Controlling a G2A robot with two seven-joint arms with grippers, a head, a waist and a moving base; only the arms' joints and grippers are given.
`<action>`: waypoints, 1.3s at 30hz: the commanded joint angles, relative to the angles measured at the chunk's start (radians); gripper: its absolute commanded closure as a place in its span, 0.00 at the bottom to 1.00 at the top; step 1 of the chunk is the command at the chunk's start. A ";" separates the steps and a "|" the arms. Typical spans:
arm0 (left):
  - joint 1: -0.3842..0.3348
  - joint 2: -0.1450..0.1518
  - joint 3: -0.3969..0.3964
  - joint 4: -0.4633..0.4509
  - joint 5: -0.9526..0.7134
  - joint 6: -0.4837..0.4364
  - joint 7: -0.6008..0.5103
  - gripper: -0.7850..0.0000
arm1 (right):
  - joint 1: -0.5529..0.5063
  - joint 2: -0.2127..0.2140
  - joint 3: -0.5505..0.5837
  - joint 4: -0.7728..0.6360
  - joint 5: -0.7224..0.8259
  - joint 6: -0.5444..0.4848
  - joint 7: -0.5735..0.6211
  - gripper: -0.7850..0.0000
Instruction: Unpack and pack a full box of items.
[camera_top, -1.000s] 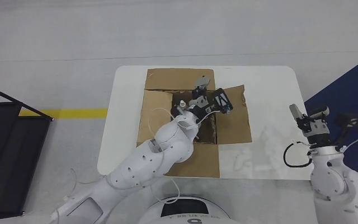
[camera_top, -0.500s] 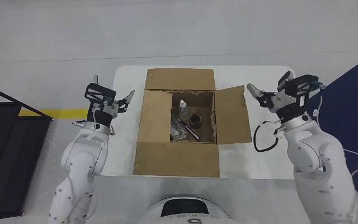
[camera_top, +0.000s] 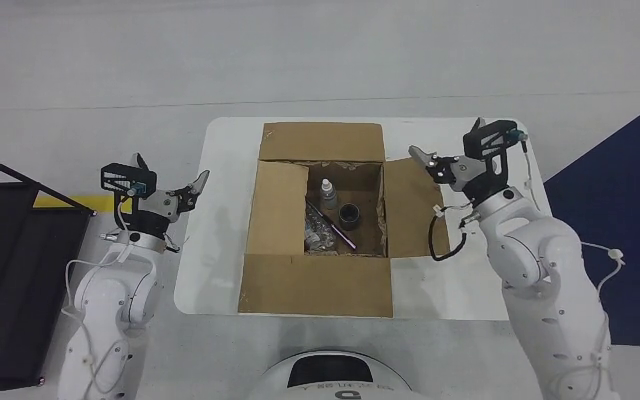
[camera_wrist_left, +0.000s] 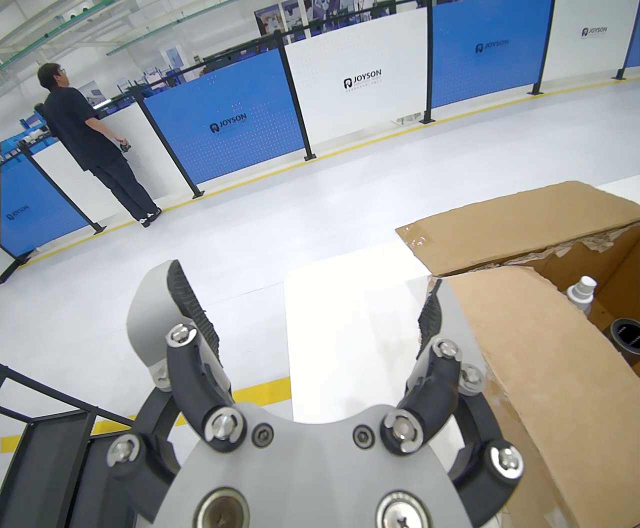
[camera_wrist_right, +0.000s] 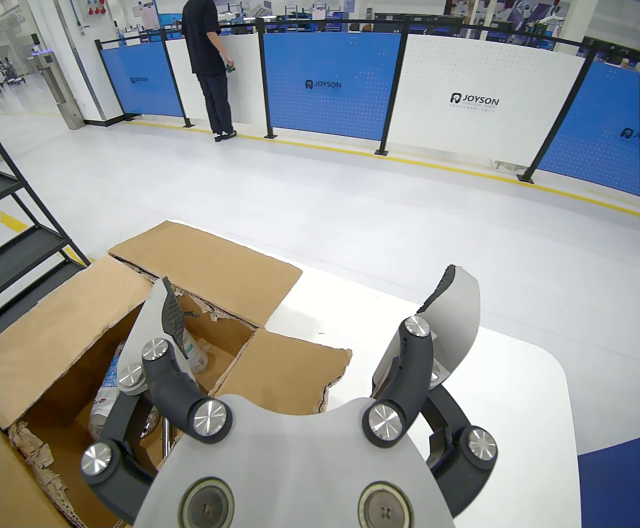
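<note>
Flanking the cardboard box on the bench, the left gripper and right gripper hang empty, jaws released. A spray bottle and black round container sit inside the box. Risk: a descending jaw may snag a torn flap and drag the box.

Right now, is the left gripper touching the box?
Apart. The top view shows bare table between the open left gripper and the box, nearest flap included.

White glossy arm shells with thin black and white cables; left gripper and right gripper: curved grey fingers, black ribbed pads, black links, silver screws, grey base plate
</note>
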 joint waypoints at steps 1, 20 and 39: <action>0.000 0.000 0.000 0.000 0.000 0.000 0.000 0.00 | 0.022 0.003 -0.077 -0.012 -0.087 -0.101 0.052 0.00; -0.003 -0.006 0.050 0.033 0.013 0.062 0.027 0.00 | 0.430 -0.065 -0.645 0.298 -0.443 -0.293 0.396 0.00; -0.003 -0.006 0.050 0.033 0.013 0.062 0.027 0.00 | 0.512 -0.122 -0.719 0.427 -0.257 -0.319 0.099 0.00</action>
